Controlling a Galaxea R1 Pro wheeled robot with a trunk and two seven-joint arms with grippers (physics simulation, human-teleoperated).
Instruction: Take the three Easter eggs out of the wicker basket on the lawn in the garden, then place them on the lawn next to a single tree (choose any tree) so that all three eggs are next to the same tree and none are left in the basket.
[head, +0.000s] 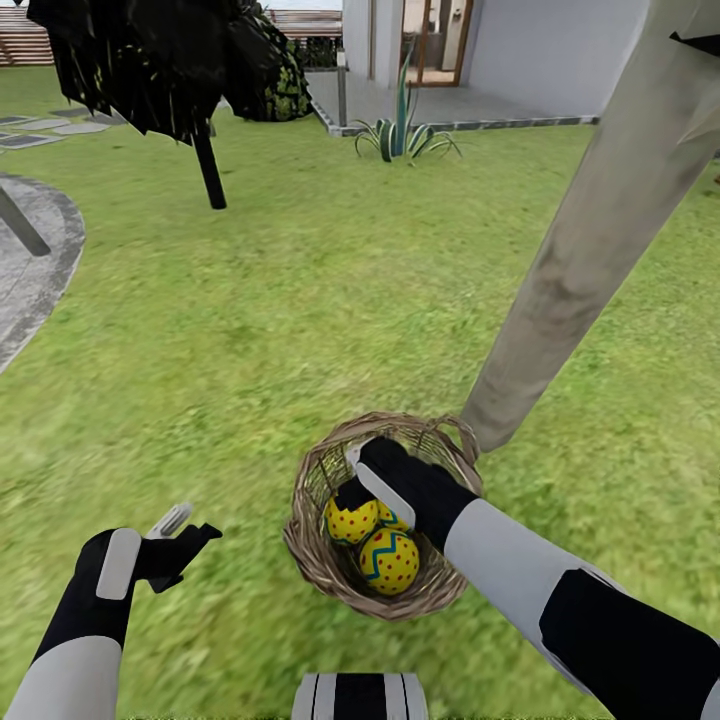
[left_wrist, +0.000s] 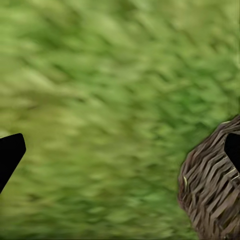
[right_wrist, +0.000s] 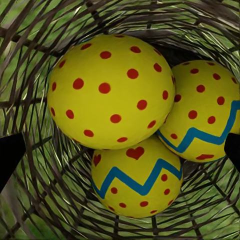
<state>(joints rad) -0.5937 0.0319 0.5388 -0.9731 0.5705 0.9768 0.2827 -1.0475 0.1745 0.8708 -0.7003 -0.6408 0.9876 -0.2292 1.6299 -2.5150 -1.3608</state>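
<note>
Right pincer (head: 352, 478) spread wide inside wicker basket (head: 318, 560) rim above Easter eggs (head: 389, 560); left pincer (head: 180, 530) wide over lawn (head: 300, 320).

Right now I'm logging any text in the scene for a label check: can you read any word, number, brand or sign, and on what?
None: no words, numbers or brands can be read.
The eggs in the basket carry only red dots, a small red heart and a blue zigzag band, no lettering.
The house shows no sign.
</note>
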